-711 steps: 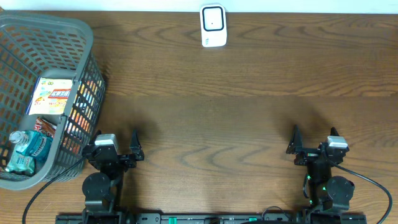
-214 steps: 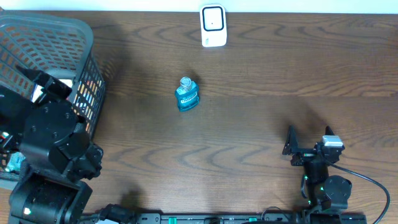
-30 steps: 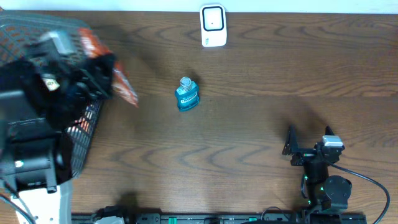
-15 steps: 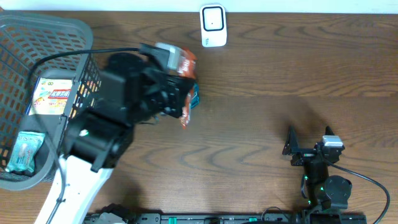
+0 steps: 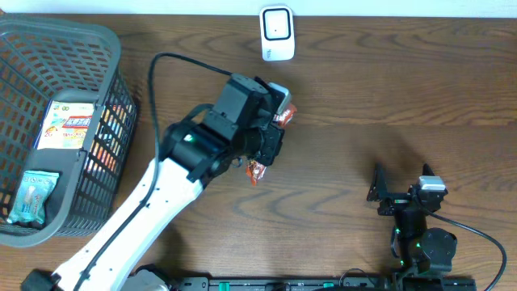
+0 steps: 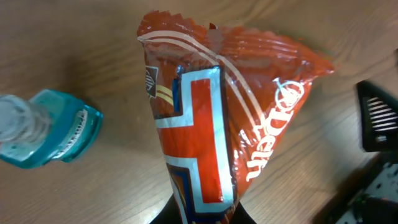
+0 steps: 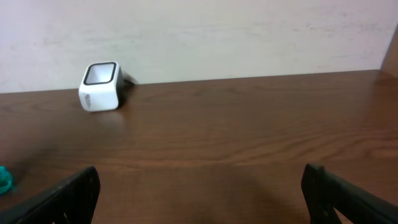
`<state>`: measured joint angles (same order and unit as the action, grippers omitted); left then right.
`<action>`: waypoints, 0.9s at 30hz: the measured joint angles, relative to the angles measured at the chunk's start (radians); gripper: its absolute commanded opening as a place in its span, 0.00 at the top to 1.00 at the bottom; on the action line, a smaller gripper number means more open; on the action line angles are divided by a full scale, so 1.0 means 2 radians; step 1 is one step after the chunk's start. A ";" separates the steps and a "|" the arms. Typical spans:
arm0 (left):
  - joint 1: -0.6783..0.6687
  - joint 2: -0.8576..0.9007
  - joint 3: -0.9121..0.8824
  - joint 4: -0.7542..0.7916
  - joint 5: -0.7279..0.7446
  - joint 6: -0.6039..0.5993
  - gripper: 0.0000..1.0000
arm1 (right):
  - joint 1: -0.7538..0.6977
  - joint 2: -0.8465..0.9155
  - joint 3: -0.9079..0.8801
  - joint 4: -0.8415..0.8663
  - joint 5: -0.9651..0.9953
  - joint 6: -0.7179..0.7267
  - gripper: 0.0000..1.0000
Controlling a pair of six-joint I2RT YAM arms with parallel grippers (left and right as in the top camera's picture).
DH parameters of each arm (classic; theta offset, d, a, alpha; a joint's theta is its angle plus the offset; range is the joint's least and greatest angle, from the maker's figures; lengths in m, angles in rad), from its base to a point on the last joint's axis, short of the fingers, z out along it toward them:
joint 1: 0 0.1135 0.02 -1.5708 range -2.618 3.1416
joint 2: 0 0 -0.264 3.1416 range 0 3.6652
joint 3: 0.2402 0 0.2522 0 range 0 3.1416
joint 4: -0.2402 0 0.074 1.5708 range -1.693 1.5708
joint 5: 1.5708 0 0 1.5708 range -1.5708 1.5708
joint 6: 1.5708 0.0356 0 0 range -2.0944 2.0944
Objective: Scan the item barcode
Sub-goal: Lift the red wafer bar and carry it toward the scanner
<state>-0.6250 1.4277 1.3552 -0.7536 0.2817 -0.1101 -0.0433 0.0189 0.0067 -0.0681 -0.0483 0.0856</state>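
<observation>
My left gripper is shut on a red snack bag with a blue and white cross and white lettering. It holds the bag above the middle of the table. In the overhead view the bag's ends stick out beside the wrist. The white barcode scanner stands at the table's far edge, beyond the bag, and also shows in the right wrist view as the scanner. A blue bottle lies on the table left of the bag; overhead, my arm hides it. My right gripper rests open near the front right, holding nothing.
A grey mesh basket stands at the left edge, holding a few packaged items. Dark wood table extends to the right of the scanner. A cable trails by the right arm's base.
My left arm has swung right from the basket with the red bag, from over the basket rim to the table's middle, now covering the bottle. The right arm has not moved.
</observation>
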 measured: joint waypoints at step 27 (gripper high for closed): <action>-0.060 0.188 -0.001 0.093 -0.073 0.013 0.93 | 0.000 0.000 0.000 0.000 0.000 0.000 0.01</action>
<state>-0.7444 1.8038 1.3525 -0.5686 0.1356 -0.0834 -0.0433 0.0189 0.0067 -0.0681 -0.0483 0.0856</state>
